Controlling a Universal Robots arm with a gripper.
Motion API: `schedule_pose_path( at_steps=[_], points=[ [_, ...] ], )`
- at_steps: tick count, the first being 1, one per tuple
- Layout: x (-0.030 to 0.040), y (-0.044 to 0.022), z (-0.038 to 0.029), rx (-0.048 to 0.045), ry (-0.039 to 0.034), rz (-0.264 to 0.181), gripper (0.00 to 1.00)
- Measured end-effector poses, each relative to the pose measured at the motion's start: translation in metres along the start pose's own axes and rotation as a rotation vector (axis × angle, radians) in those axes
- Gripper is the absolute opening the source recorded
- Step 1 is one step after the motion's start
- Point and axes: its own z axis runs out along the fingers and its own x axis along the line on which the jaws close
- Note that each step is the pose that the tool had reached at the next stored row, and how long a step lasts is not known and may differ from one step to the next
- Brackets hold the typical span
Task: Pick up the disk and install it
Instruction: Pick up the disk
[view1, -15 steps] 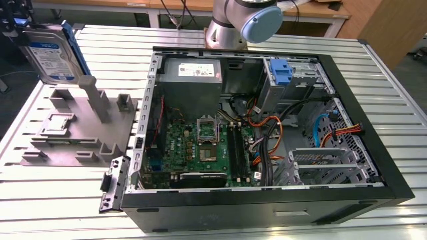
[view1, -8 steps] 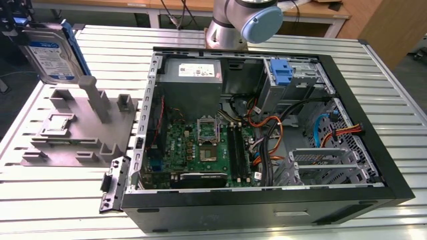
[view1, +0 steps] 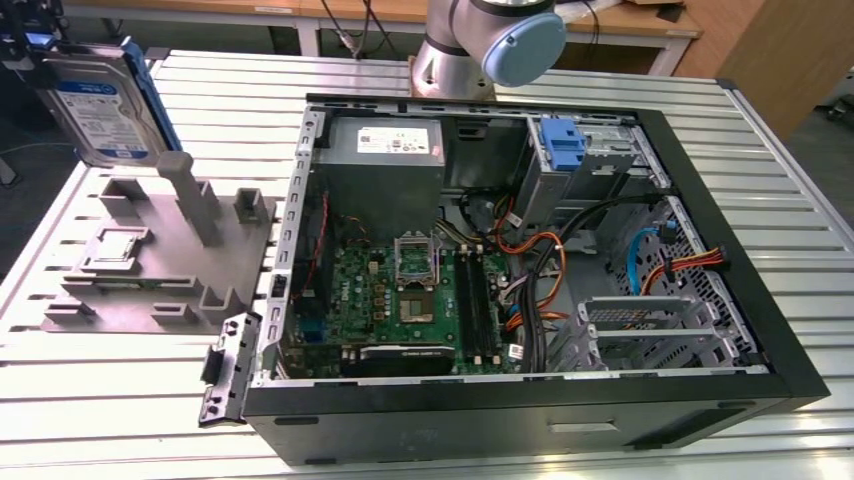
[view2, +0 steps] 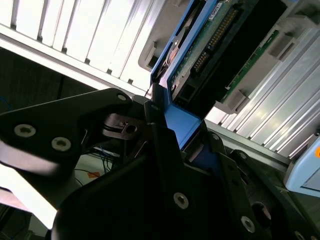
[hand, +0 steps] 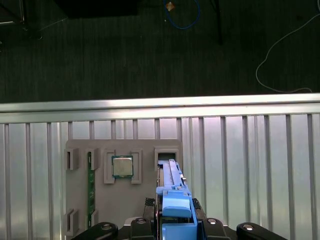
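1. Closest to the lens in the second wrist view, the gripper (view2: 182, 127) is clenched on the disk (view2: 220, 45). Its black fingers (view2: 155, 130) press the blue side rail (view2: 184, 125) from both sides, and the drive's green circuit board faces that camera.
2. In the exterior view the disk (view1: 100, 105) hangs on edge at about ten o'clock of the frame, with its label side toward the camera and the gripper (view1: 34, 55) at its upper end.
3. Directly beneath it a grey fixture (view1: 154, 260) lies on the slatted metal table (view1: 240, 90), at nine o'clock from the computer case (view1: 534, 400). The disk appears to hang just above the fixture, not touching it.
4. The first wrist view shows the rail (hand: 175, 200) over an open pocket of the fixture (hand: 145, 145). A processor chip (hand: 122, 166) and a green memory stick (hand: 91, 182) sit in neighbouring pockets.
5. Inside the opened case, the power-supply box (view1: 384, 140) sits at eleven o'clock, a bare blue bracket (view1: 563, 145) at one o'clock, the motherboard (view1: 400, 300) at seven o'clock and a metal drive cage (view1: 654, 325) at four o'clock.
6. At twelve o'clock beyond the case stands the arm's base (view1: 487, 45).
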Motion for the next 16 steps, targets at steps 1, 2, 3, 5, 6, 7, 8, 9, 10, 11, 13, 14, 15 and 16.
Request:
schedule_pose_path(
  at_steps=[1, 2, 3, 5, 6, 7, 8, 9, 10, 11, 13, 14, 15, 16],
  points=[
    [0.0000, 0.0000, -0.0003, 0.0000, 0.0000, 0.000, 0.37],
    [0.0000, 0.0000, -0.0005, 0.0000, 0.0000, 0.000, 0.37],
    [0.0000, 0.0000, -0.0008, 0.0000, 0.0000, 0.000, 0.37],
    [0.0000, 0.0000, -0.0021, 0.0000, 0.0000, 0.000, 0.37],
    [0.0000, 0.0000, -0.0033, 0.0000, 0.0000, 0.000, 0.37],
    [0.0000, 0.0000, -0.0034, 0.0000, 0.0000, 0.000, 0.37],
    [0.0000, 0.0000, -0.0036, 0.0000, 0.0000, 0.000, 0.37],
    [0.0000, 0.0000, -0.0038, 0.0000, 0.0001, 0.000, 0.37],
    [0.0000, 0.0000, -0.0041, -0.0001, 0.0001, 0.000, 0.37],
    [0.0000, 0.0000, -0.0042, 0.0000, 0.0000, 0.000, 0.37],
    [0.0000, 0.0000, -0.0046, 0.0000, 0.0001, 0.000, 0.37],
    [0.0000, 0.0000, -0.0048, 0.0000, 0.0000, 0.000, 0.37],
    [0.0000, 0.0000, -0.0050, 0.0000, 0.0000, 0.000, 0.37],
    [0.0000, 0.0000, -0.0053, 0.0000, 0.0001, 0.000, 0.37]
  ],
)
